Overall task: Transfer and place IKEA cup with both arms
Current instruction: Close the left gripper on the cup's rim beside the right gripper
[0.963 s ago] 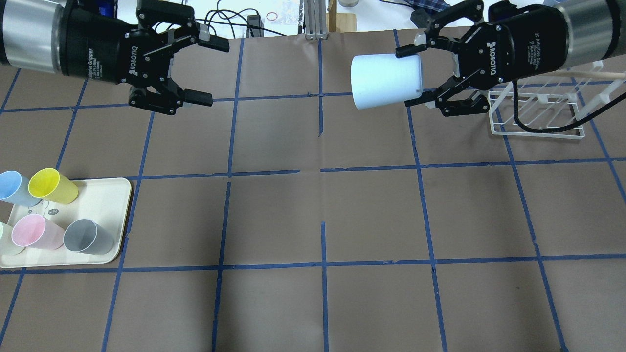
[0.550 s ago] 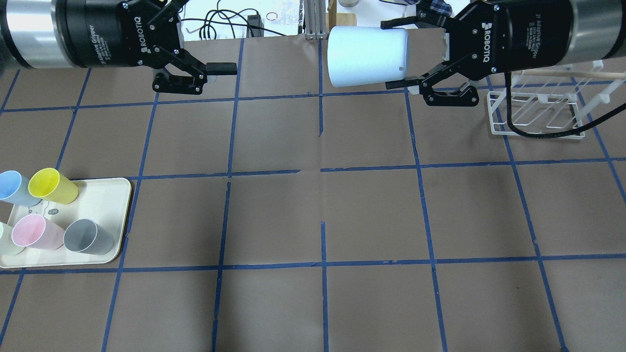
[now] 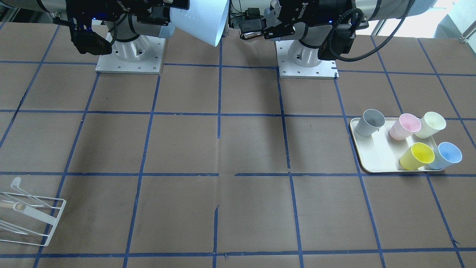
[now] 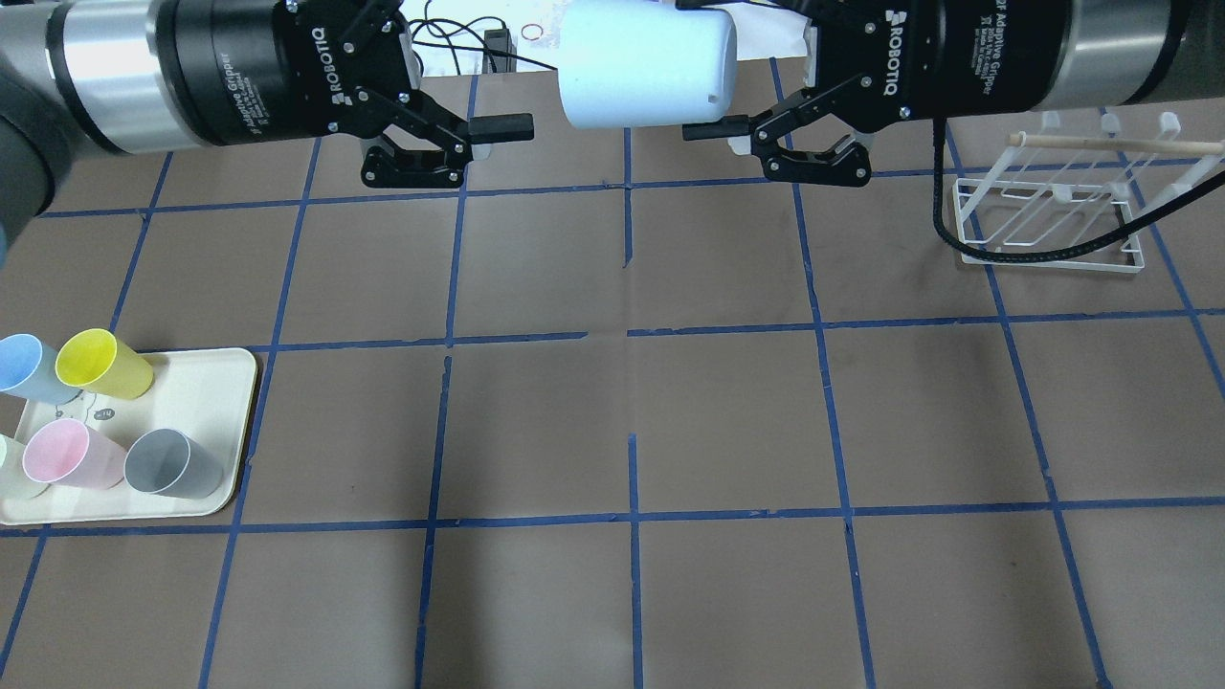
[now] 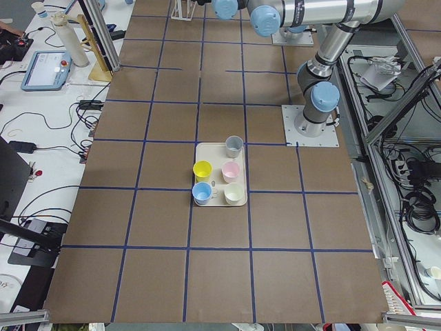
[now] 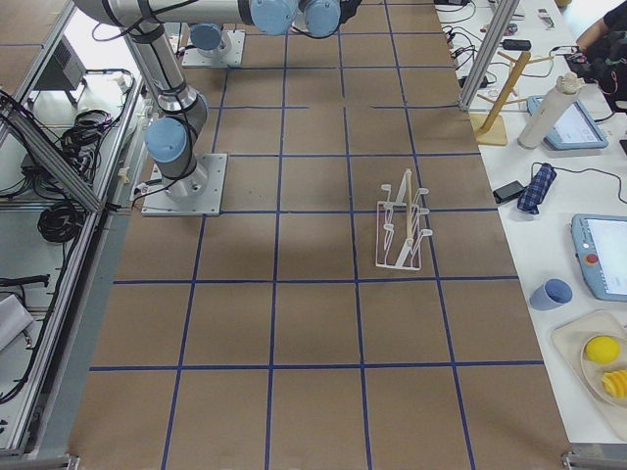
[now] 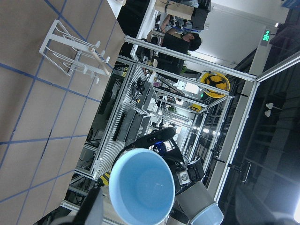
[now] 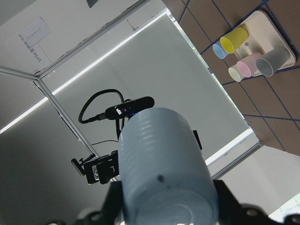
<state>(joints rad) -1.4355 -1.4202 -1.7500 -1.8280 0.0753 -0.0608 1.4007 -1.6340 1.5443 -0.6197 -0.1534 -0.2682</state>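
Observation:
My right gripper (image 4: pixel 706 67) is shut on the IKEA cup (image 4: pixel 646 67), a pale-blue tumbler held on its side high above the table's far middle, with its mouth pointing at my left gripper. My left gripper (image 4: pixel 512 67) is open and empty, a short gap from the cup's mouth and not touching it. In the front view the cup (image 3: pixel 202 18) hangs between the two grippers. The left wrist view looks into the cup's blue inside (image 7: pixel 143 185). The right wrist view shows the cup's base and wall (image 8: pixel 161 164) between my fingers.
A cream tray (image 4: pixel 206 383) at the left edge holds a second blue cup (image 4: pixel 24 366), a yellow cup (image 4: pixel 100 364), a pink cup (image 4: pixel 67 455) and a grey cup (image 4: pixel 172 462). A white wire rack (image 4: pixel 1053 211) stands at the far right.
The right gripper has carried the cup left and higher, toward the middle. The left gripper has turned and moved right toward the cup's mouth. The gap between them has narrowed.

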